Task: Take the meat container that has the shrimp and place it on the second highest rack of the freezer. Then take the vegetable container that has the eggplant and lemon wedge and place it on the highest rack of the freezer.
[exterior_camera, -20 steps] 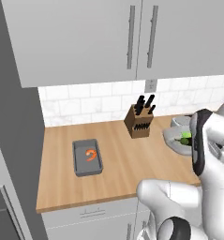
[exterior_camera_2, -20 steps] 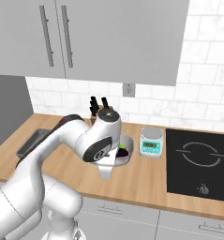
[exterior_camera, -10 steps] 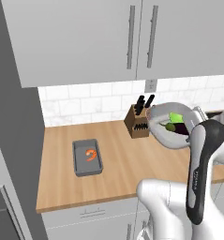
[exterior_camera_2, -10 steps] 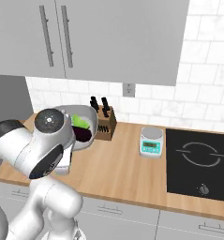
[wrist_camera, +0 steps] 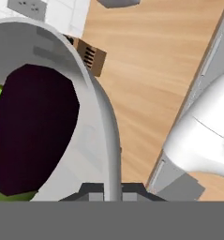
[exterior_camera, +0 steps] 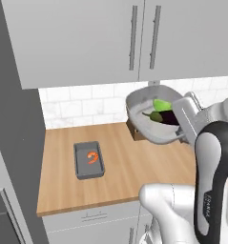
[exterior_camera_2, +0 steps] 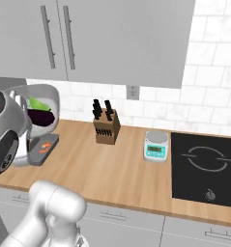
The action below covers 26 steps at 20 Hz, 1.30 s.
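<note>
We see the vegetable container (exterior_camera: 149, 121) lifted clear of the counter (exterior_camera: 129, 162), held roughly upright in the right centre of the left base view, its open face turned upward. Inside it the eggplant (exterior_camera: 169, 117) lies dark and glossy along the lower wall, with the lemon wedge (exterior_camera: 160, 104) just above it, the two touching. In the right base view the same bowl (exterior_camera_2: 39, 113) sits at the left edge, again roughly upright, with eggplant (exterior_camera_2: 39, 116) under lemon wedge (exterior_camera_2: 39, 103).

The gripper (wrist_camera: 112, 190) is clamped on the bowl's rim: in the hand view the pale rim runs down between the two dark tips at the bottom centre. The arm (exterior_camera: 215, 176) rises from the lower right of the left base view, forearm upright, wrist bent toward the bowl.

The meat container (exterior_camera: 89, 160) rests flat on the counter, left of centre in the left base view, well apart from the bowl, with the shrimp (exterior_camera: 92, 157) curled in its middle.

Farther out, in the right base view, we see a knife block (exterior_camera_2: 106, 127), a small scale (exterior_camera_2: 156, 146) and a black cooktop (exterior_camera_2: 206, 166).
</note>
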Available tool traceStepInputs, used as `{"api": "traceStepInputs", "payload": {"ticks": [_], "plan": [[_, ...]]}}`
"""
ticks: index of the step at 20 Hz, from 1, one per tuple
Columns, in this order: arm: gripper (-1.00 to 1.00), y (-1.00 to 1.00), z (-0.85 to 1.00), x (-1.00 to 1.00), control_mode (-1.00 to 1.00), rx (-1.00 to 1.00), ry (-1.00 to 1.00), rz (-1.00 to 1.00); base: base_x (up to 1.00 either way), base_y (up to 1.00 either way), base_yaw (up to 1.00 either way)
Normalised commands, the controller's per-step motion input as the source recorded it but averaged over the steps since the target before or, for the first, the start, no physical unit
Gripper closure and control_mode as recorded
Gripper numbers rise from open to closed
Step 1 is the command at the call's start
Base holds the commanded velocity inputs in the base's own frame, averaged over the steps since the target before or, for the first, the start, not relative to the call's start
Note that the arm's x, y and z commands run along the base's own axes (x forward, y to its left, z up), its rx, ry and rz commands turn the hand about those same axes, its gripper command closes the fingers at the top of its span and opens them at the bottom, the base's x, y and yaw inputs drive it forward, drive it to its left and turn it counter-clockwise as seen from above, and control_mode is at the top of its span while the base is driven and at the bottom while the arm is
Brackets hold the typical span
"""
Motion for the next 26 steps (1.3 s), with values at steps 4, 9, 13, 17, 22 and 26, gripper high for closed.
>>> {"api": "traceStepInputs", "payload": {"ticks": [4,9,13,17,22,26], "plan": [[1.0,0.22,0.63,-0.81,-1.0,0.0,0.0,0.12,0.0,0.0,0.0],[1.0,0.1,0.08,-0.45,-1.0,0.0,0.01,0.09,0.0,0.0,0.0],[1.0,0.01,-0.03,-0.2,-1.0,0.0,0.02,0.06,0.0,0.0,0.0],[1.0,0.0,-0.01,-0.09,1.0,0.0,0.02,0.03,-0.29,0.06,0.05],[1.0,0.0,0.0,0.0,1.0,0.0,0.0,0.0,-0.98,0.29,0.05],[1.0,0.0,0.0,0.0,1.0,0.0,0.0,0.0,-0.97,0.44,0.01]]}}
